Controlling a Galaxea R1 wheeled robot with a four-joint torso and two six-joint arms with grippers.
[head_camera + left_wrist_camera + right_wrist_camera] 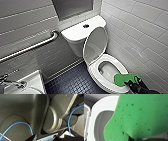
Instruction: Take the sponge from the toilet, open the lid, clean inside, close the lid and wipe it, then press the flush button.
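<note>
The right tool (131, 81) grips the bright green wavy-edged sponge (122, 79) above the front rim of the white ceramic toilet (93, 72). The open bowl lies just beyond it, toward the raised white oval lid (96, 45).

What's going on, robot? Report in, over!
Right gripper shut on the sponge, at the front rim of the toilet. Lid up against the tank. Nothing in the way.
</note>
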